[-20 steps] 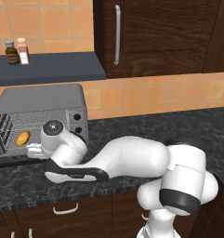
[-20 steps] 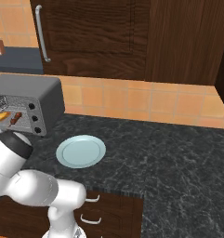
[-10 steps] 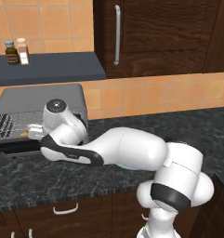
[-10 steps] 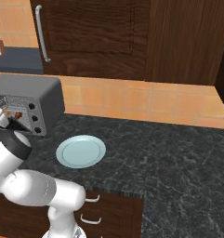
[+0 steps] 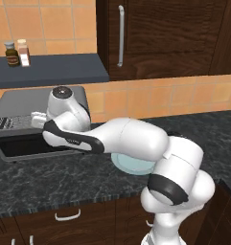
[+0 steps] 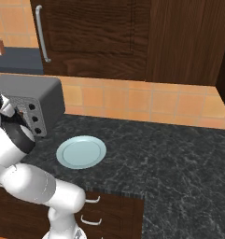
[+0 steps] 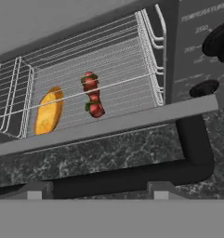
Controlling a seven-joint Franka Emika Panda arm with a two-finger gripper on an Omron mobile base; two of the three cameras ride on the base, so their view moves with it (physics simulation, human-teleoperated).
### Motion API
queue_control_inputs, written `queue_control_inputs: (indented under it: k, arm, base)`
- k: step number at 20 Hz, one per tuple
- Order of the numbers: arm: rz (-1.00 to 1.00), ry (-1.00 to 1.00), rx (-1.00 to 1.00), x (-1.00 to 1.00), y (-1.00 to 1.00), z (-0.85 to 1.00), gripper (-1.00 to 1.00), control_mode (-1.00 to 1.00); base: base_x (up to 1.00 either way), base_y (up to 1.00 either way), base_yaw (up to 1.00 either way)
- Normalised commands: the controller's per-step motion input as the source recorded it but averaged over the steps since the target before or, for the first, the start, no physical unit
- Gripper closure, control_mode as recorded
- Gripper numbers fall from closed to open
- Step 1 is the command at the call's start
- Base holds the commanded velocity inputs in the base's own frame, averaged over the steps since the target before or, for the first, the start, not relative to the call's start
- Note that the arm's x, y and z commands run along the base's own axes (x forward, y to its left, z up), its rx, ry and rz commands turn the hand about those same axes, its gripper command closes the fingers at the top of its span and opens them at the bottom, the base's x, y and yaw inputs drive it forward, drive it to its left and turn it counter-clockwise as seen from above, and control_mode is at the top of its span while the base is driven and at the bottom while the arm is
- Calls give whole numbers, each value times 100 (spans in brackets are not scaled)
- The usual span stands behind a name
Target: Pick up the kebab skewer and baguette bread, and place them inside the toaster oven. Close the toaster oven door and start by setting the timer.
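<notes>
The toaster oven (image 7: 197,42) panel reads "TEMPERATURE", with dial numbers "250" and "200".

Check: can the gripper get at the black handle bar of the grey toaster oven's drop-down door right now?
Probably yes. In the hand view the black handle bar lies right ahead of the gripper, just beyond its fingertips, with nothing between them.

The scene is lit evenly and softly, with no single source to be made out. All three views are rendered slightly soft, at low resolution. A soft sheen is carried on the white arm (image 5: 131,139). The counter (image 6: 170,154) is kept dark and mottled, without glare. In the hand view, the rack (image 7: 90,69) is brightly lit toward 12 o'clock, while shade is gathered under the door handle (image 7: 132,179) at 6 o'clock.
</notes>
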Motion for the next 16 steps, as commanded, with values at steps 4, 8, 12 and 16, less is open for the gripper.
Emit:
queue_control_inputs:
  k: [4,8,12,16]
  arm:
    - [0,0,2,42,-24,0,-100,-100]
    - [0,0,1,47,-32,0,-100,-100]
    - [0,0,1,31,-31,-3,-100,-100]
    - [0,0,3,23,-17,-15,-100,-100]
  base:
    - [0,0,0]
    - [0,0,0]
    - [0,0,0]
    - [0,0,0]
